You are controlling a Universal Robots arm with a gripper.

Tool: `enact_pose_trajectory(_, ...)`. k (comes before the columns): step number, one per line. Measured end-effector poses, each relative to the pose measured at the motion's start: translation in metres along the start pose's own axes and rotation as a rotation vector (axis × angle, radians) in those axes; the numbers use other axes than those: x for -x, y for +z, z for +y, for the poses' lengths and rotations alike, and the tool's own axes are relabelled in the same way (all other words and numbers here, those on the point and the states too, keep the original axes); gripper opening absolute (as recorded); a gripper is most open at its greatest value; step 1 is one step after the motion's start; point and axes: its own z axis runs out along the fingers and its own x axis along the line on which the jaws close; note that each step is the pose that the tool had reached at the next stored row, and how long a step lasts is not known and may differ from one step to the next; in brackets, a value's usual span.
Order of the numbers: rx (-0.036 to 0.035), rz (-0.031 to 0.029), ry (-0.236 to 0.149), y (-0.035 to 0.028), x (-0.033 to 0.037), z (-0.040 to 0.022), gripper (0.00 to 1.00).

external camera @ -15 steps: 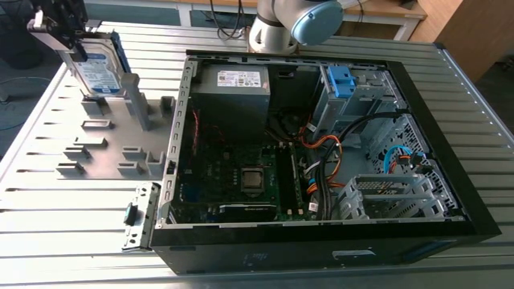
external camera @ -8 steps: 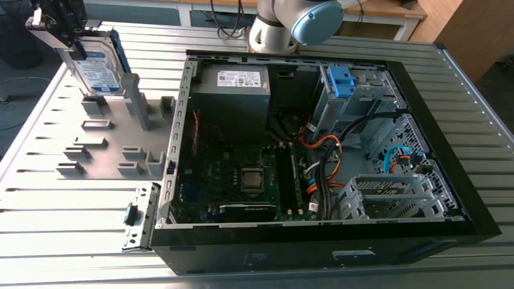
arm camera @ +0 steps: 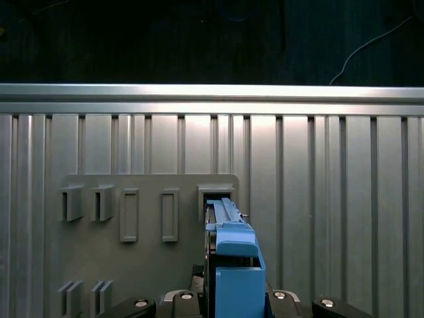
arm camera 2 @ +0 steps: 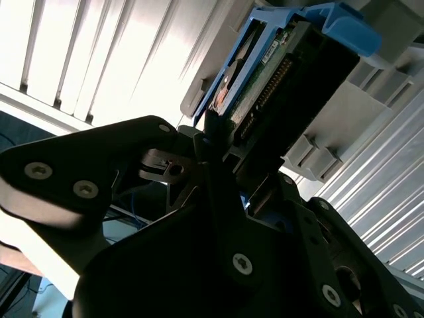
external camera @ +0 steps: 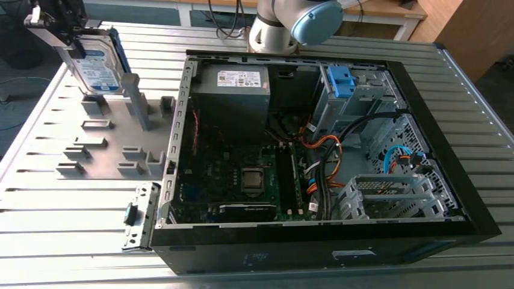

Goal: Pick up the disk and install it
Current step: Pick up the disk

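The disk [external camera: 96, 67], silver with a white-and-blue label and a blue bracket, stands on edge at the far left of the exterior view, over the back of the grey fixture plate [external camera: 105, 153]. My gripper [external camera: 66, 37] grips its upper end and looks shut on it. In the second wrist view the black fingers [arm camera 2: 218, 142] close against the disk [arm camera 2: 278, 79], whose connector edge faces the camera. The first wrist view looks along the blue bracket [arm camera: 233, 255] down to an open slot [arm camera: 213, 193] in the plate, with the gripper [arm camera: 232, 303] around the bracket.
An open black computer case [external camera: 449, 198] lies on the ribbed aluminium table [external camera: 56, 229], to the exterior view's right of the plate. Inside are a grey power supply box [external camera: 233, 90], a drive cage with a light-blue clip [external camera: 340, 81] and orange cables [external camera: 329, 144]. The arm's base [external camera: 277, 30] stands behind the case.
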Motion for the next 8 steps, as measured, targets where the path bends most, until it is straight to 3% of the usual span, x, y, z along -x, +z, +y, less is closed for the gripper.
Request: enact_pose_trajectory(8, -0.0001, 0.0000, 0.000, -0.0031, 0.0001, 0.0000, 0.36)
